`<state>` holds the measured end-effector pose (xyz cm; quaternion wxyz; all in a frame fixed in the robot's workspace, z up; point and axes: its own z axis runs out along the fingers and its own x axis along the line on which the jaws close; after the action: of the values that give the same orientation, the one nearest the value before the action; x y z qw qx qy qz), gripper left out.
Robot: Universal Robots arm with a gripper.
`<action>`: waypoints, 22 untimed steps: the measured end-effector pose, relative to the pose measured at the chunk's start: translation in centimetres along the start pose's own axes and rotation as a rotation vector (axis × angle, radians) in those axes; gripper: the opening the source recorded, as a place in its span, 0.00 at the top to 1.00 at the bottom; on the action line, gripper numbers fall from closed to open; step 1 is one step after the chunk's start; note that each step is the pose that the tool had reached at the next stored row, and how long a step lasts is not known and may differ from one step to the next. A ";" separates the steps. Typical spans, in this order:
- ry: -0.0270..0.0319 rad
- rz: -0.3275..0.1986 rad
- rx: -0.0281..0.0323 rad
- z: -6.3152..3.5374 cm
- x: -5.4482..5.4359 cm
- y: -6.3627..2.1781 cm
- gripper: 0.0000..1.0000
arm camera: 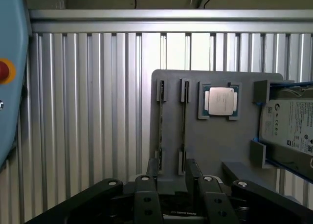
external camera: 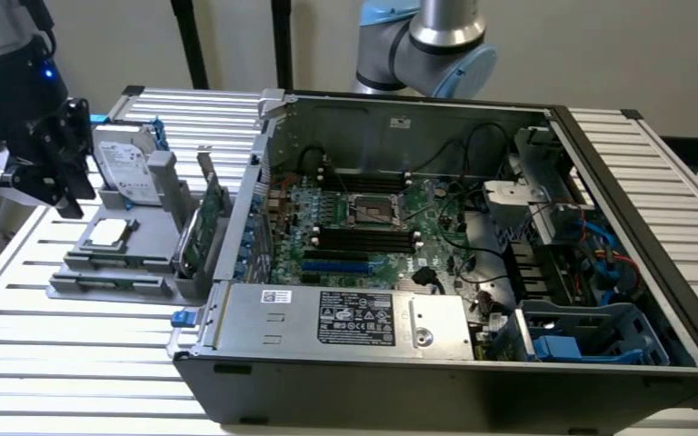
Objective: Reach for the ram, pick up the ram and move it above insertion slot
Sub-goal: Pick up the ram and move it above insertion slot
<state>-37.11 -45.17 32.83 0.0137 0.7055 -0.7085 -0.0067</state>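
Observation:
The ram (external camera: pixel 188 247) appears as a low green board standing on edge in the grey holder (external camera: pixel 106 272), at the exterior view's left beside the open computer case. In the wrist view it is a thin dark edge (arm camera: pixel 184 123) in the slot next to the processor chip (arm camera: pixel 221 100). A taller green card (external camera: pixel 215 213) stands one slot nearer the case. My gripper (external camera: pixel 40 173) hangs open and holds nothing, above the holder's outer side. In the wrist view, the gripper (arm camera: pixel 172 171) is over one end of the holder. Black insertion slots (external camera: pixel 362 239) lie on the motherboard.
A silver hard drive (external camera: pixel 124 163) stands upright in the holder at the back. The case's metal wall (external camera: pixel 252 182) rises right beside the cards. A power supply (external camera: pixel 349 318) fills the case front. Everything rests on a ribbed aluminium table (external camera: pixel 70 354).

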 end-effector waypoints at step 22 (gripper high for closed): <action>0.0055 0.003 0.0060 2.15 0.0 -0.02 0.64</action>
<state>-37.16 -45.19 30.68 0.0135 0.7046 -0.7095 -0.0026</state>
